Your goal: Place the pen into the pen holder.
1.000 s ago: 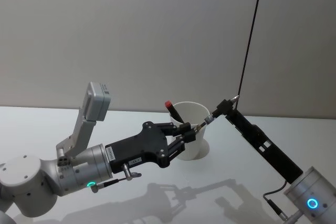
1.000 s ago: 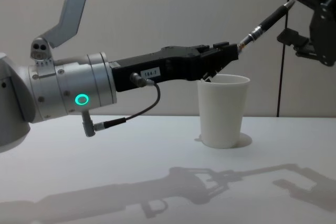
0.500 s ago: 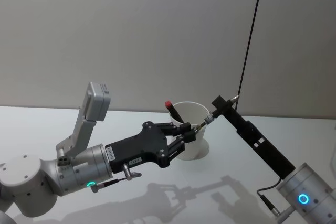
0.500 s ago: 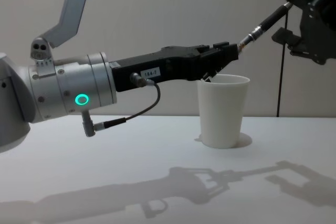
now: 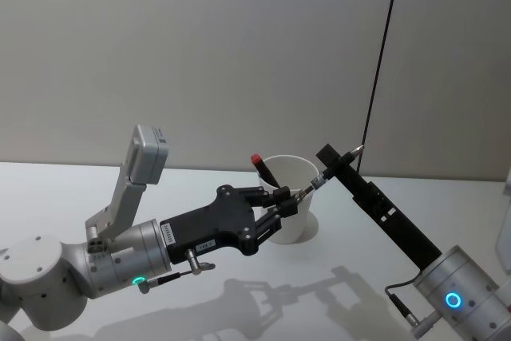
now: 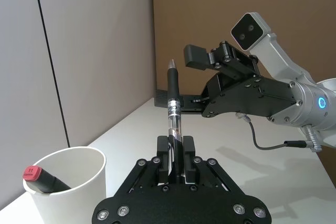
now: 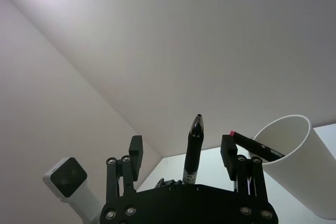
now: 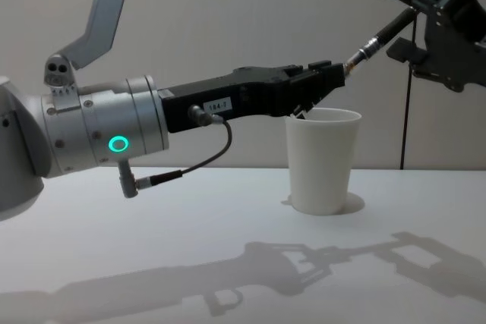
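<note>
Over the last second the right gripper is seen to have been carried toward 10 o'clock in the head view, farther along the pen. The pen's tip half is now straddled by its fingers. These are spread wide in the right wrist view, and the pen is left untouched between them. Nothing else is changed: the left gripper and the cup are found where they were.

A handover is judged to be in preparation, perhaps so that the pen can be turned upright. The drop itself is not yet begun.

The pen is clamped at its back end by the closed left gripper. That end is held near the cup's rim on the side toward 5 o'clock. From there the barrel is angled up toward 2 o'clock, with the tip well clear of the cup's mouth. In the chest view the pen is seen slanting up from the left gripper into the open right gripper, above the cup.

The cup is standing upright on the table. A red-capped marker is already leaned inside it, toward 10 o'clock.
</note>
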